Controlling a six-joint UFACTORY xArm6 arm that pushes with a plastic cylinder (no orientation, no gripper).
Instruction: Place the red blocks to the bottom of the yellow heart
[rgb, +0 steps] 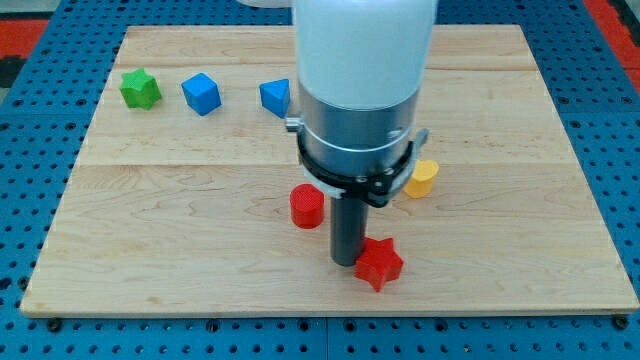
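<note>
A red star block (379, 263) lies near the view's bottom, right of centre. My tip (345, 262) rests on the board just left of it, touching or nearly touching its left side. A red cylinder block (307, 208) stands up and left of my tip, apart from it. A yellow block (421, 178), partly hidden by the arm so its shape is unclear, sits up and right of the red star. The wide arm body hides the board's middle top.
A green star block (140, 88) and a blue cube block (201, 94) sit at the view's top left. A blue block (275, 96), just left of the arm, sits right of them. The wooden board (150, 220) lies on a blue pegboard.
</note>
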